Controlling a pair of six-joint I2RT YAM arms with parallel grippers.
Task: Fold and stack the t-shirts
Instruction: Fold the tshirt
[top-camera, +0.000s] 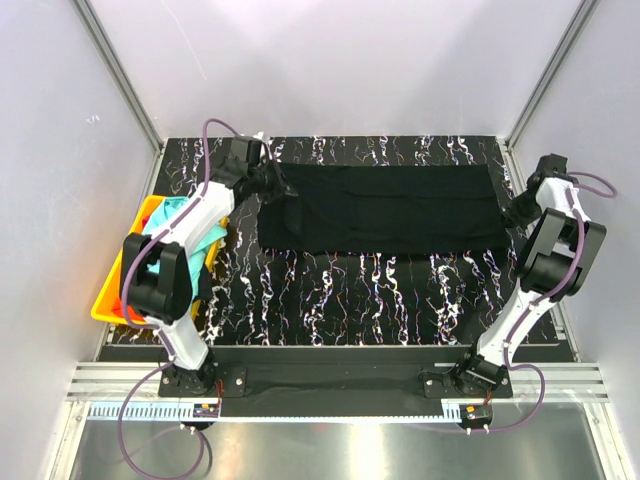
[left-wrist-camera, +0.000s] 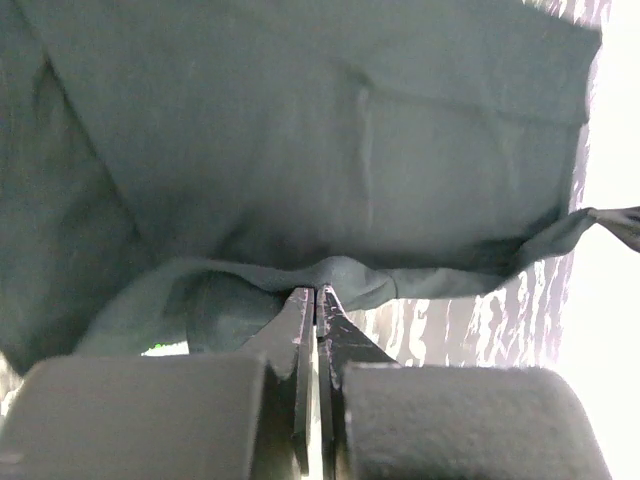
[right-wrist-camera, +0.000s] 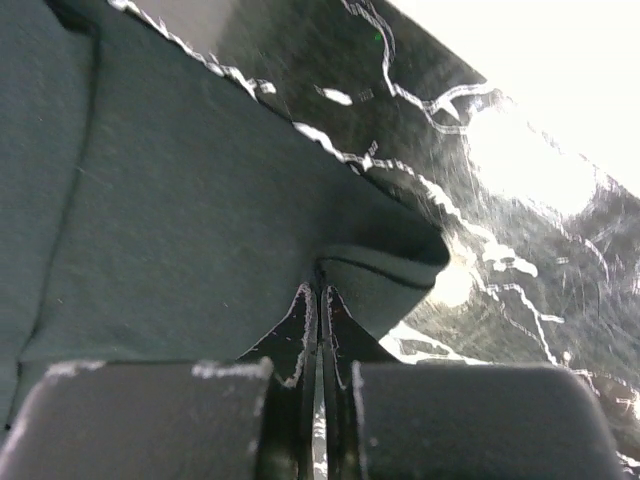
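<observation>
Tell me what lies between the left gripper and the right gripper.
The black t-shirt fills that stretch, spread flat on the table, with the left gripper and right gripper each pinching an end. The top external view shows it.

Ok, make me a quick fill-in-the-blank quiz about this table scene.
1. The shirt spread across the table is ____ in colour.
2. The left gripper and the right gripper are each ____ on its edge.
3. The bin at the table's left side is ____.
Missing words: black; shut; yellow.
</observation>
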